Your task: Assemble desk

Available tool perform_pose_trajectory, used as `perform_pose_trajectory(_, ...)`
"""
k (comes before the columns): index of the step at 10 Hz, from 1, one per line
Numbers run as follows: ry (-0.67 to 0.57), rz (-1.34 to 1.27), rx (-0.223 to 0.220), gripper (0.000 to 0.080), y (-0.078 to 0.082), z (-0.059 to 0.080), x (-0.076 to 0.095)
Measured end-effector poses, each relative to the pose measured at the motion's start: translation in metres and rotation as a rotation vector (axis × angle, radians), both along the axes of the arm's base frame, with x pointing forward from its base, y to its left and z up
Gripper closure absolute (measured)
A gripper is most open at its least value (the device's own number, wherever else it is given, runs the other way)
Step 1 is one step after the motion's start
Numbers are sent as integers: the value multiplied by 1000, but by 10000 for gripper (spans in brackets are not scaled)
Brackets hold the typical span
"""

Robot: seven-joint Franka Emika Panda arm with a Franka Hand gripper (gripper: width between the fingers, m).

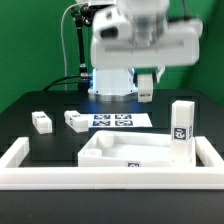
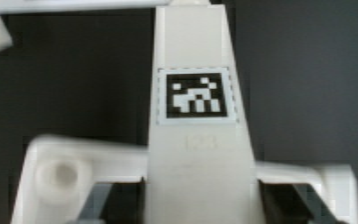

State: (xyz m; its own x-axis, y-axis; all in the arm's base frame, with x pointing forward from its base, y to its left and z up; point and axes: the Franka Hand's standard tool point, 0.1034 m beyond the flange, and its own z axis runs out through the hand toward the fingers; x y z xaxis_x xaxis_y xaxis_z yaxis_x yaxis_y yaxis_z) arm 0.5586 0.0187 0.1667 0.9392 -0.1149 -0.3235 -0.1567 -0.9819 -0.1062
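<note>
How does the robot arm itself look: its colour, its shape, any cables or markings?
The arm is white, built of bulky rounded segments, and blurred here. A thin black cable runs beside it on the exterior view's left. A blue light glows near its base. No markings can be made out.

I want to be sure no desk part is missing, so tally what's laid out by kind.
tabletop panel: 1
legs: 4, two lying legs, one upright leg at the tabletop panel, one held leg in the gripper
marker board: 1
barrier wall: 1
total: 7
</note>
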Motion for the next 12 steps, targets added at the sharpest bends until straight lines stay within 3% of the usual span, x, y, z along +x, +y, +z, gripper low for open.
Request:
perform_pose_trajectory(1, -119, -15, -11, 509, -6, 18, 17)
perform_pose_trajectory(2, -222, -19, -28, 509, -8, 29, 24)
perform_pose_trajectory(6, -477, -35, -79, 509, -11, 20, 29)
perform_pose_trajectory(7, -597, 11, -112, 509, -20, 9, 26)
perform_pose_trajectory(8, -676, 59, -138, 509, -38, 8, 23)
perform_pose_trajectory(10, -851, 84, -232, 509, -69, 20, 25)
perform_pose_trajectory(11, -945, 79, -299, 509, -81, 19, 11)
perform_pose_trajectory(12, -987, 55, -319, 509, -79, 13, 1)
